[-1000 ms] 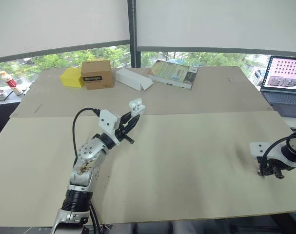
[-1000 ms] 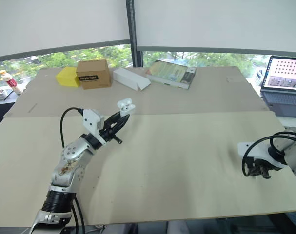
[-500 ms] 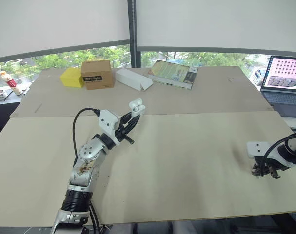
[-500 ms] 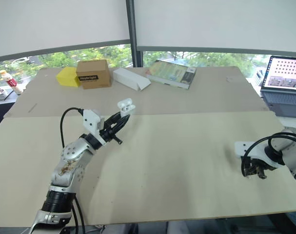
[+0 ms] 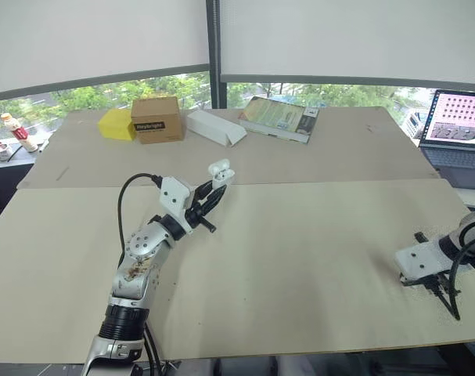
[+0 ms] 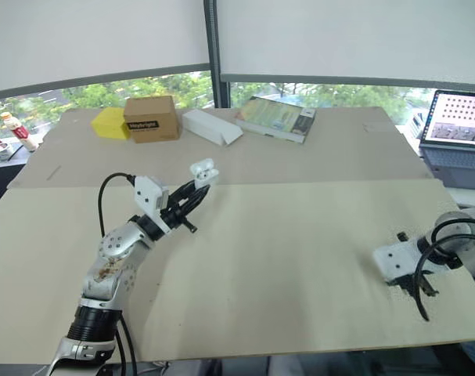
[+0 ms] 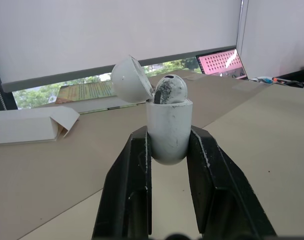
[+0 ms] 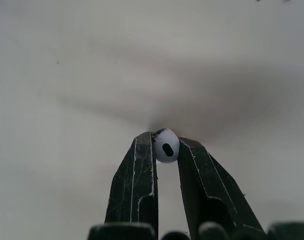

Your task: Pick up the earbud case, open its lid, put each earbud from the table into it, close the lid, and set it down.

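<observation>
Right hand [image 8: 165,149] has rotated, earbud [image 8: 166,145] pinched at its tips; left hand [image 7: 170,150] clasps the open earbud case [image 7: 169,131].

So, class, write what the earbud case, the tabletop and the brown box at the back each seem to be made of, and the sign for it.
Earbud case: probably hard plastic, smooth white with a soft sheen on its open lid.
Tabletop: looks like bare fibreboard or plywood, matt beige, with a seam between panels.
Brown box: likely cardboard, dull brown with a printed label.
</observation>
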You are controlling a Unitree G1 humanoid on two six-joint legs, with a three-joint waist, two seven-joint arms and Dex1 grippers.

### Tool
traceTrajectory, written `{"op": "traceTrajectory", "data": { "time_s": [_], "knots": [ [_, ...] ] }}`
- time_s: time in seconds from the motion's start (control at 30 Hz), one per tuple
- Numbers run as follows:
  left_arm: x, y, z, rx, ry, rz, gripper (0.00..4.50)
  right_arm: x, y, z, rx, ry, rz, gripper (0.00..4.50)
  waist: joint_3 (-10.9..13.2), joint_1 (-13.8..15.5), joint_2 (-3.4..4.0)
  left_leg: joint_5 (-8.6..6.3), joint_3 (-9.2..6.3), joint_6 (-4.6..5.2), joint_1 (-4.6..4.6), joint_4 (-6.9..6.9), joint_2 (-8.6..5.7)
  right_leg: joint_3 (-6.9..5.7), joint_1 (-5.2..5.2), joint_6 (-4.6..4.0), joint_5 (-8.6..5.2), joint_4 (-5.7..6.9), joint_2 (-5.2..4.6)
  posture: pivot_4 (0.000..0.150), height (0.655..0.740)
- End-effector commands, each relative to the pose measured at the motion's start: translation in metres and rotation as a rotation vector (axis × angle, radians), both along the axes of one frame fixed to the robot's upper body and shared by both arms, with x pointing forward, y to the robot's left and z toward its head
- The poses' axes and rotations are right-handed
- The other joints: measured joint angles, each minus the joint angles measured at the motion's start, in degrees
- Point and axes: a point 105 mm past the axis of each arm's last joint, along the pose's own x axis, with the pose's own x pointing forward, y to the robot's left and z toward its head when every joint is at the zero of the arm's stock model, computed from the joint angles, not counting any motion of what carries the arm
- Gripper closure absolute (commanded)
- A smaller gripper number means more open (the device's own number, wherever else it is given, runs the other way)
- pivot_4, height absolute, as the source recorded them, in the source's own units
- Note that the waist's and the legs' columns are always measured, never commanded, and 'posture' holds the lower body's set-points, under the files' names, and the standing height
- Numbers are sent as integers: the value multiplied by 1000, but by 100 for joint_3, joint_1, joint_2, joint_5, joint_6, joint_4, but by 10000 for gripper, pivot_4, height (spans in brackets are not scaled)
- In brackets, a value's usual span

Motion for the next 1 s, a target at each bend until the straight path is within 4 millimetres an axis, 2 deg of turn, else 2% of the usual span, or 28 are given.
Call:
{"op": "traceTrajectory", "data": {
  "time_s": [0.03, 0.1, 0.17, 0.2, 0.23, 0.3, 0.37, 0.43, 0.5, 0.6, 0.67, 0.8, 1.0],
  "knots": [
    [-3, -4, 12, -6, -48, -19, 39983, 6, -3, 6, 10, -44, 6, 42169, 0, 2, 0, 0, 0, 0, 0, 0, 0, 0, 0, 0, 0, 0, 0, 1500, 7400],
    [-3, -4, 12, -7, -49, -19, 39983, 11, 0, 8, 37, -69, 0, 42169, 0, -1, 0, 0, 0, 0, 0, 0, 1, 1, 0, 0, 0, -1, 0, 1500, 7400],
    [-4, -4, 12, -10, -45, -27, 39983, 22, 18, 15, 148, -112, 15, 42169, 0, -20, 0, -1, 0, 1, 1, -1, 2, 1, 1, -1, 0, -1, 0, 1500, 7400],
    [-6, -5, 11, -21, -32, -44, 39983, 41, 43, 29, 319, -185, -33, 42169, 0, -61, 0, -1, 1, 2, 1, 0, 5, 1, 1, -2, 1, -2, 1, 1500, 7400],
    [-7, -6, 11, -28, -22, -55, 39983, 51, 59, 39, 445, -222, -66, 42169, 1, -107, -2, -1, 1, 2, 4, -4, 6, 3, 2, -3, 2, -2, 2, 1500, 7400],
    [-10, -8, 11, -52, 11, -99, 39983, 77, 106, 86, 767, -373, -52, 42169, 1, -175, -1, -1, 5, 1, 6, -6, 16, 10, 0, -12, 8, -2, 5, 1500, 7400],
    [-11, -9, 11, -58, 29, -128, 39983, 86, 130, 119, 943, -464, -31, 42169, 8, -171, 14, 1, 1, -2, -2, -10, 21, 9, -14, -13, 9, 1, 7, 1500, 7400],
    [-13, -11, 10, -47, 42, -160, 39983, 89, 146, 144, 1067, -533, -42, 42169, 8, -71, 19, 5, -12, -9, -19, -10, 17, 4, -32, -13, 8, 5, 7, 1500, 7400],
    [-14, -13, 10, -40, 51, -184, 39983, 88, 157, 160, 1144, -585, -36, 42169, 8, 44, 19, 15, -30, -27, -47, -7, 10, -12, -47, -13, 8, 5, 2, 1500, 7400],
    [-12, -20, 12, -40, 62, -229, 39983, 85, 184, 184, 1282, -719, -19, 42169, 7, 105, 19, 21, -36, -37, -106, 9, -3, -17, -88, 2, 18, 15, -7, 1500, 7400],
    [-8, -23, 17, -52, 56, -238, 39983, 84, 198, 190, 1336, -763, -23, 42169, 8, 103, 19, 21, -33, -36, -127, 23, -14, -11, -105, 9, 23, 22, -10, 1500, 7400],
    [-2, -30, 30, -76, 39, -267, 39983, 73, 222, 187, 1353, -801, 32, 42169, 8, 87, 19, 22, -34, -36, -130, 38, -17, -15, -104, 11, 24, 31, -8, 1500, 7400],
    [0, -35, 35, -57, 25, -307, 39983, 70, 236, 180, 1348, -840, 59, 42169, 8, -16, 19, 23, -20, -34, -109, 37, -19, -5, -96, 9, 24, 56, 1, 1500, 7400]
  ]
}}
